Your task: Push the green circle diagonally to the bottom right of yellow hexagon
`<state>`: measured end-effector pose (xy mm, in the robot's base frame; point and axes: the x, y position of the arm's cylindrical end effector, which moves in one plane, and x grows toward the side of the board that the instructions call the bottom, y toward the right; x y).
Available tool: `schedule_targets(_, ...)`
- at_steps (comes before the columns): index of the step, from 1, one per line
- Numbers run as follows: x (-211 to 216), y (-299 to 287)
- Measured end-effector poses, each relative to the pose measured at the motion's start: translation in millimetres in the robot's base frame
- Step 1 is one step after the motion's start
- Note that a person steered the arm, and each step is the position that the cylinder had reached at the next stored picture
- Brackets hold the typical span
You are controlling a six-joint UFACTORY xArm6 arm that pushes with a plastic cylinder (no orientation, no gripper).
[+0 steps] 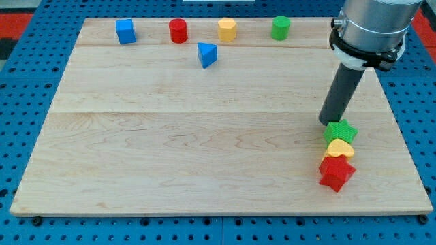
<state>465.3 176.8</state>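
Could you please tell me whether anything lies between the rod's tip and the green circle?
Nothing visible does. My tip sits at the view's right beside the green star block; the green circle block lies toward the view's top, with bare wooden board between.

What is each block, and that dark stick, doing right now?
Blue cube: alone, top left of the board.
Red cylinder: upright, top row.
Yellow hexagon: top row, untouched.
Green circle: top row, right of the hexagon, untouched.
Blue triangle: alone, just below the top row.
Green star, yellow heart, red star: packed in a line, lower right.
My tip: at the green star's upper left edge.
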Motion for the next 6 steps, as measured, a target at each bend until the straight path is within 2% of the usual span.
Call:
schedule_targets(1,-11,14)
schedule_targets(2,-19,52)
schedule_targets(3,-56,51)
schedule_targets(5,-194,36)
schedule_targets(6,-248,25)
